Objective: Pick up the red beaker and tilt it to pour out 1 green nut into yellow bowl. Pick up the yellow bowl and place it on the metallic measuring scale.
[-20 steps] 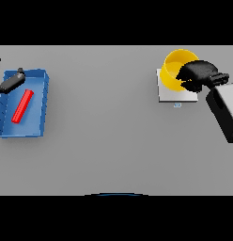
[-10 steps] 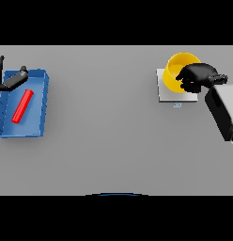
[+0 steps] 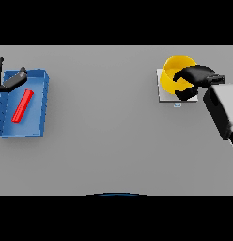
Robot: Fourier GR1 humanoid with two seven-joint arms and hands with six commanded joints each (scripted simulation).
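Your yellow bowl (image 3: 174, 70) sits on the metallic measuring scale (image 3: 161, 89), covering most of the plate, so only the scale's left and near edges show. The right hand (image 3: 193, 77) is at the bowl's right rim, its fingers (image 3: 182, 84) and thumb opened apart, letting go of the bowl. The right arm (image 3: 222, 109) runs from the bowl toward the right edge of the view, filling the room on that side. Left of the bowl the grey surface (image 3: 104, 122) lies open and broad, all the way across. Far to the bowl's left, by the surface's left edge, stands a blue tray (image 3: 41, 108) with the red beaker (image 3: 22, 106) lying flat inside it, slanted. The left hand (image 3: 10, 81) is over the tray's far left corner, fingers spread and holding nothing.
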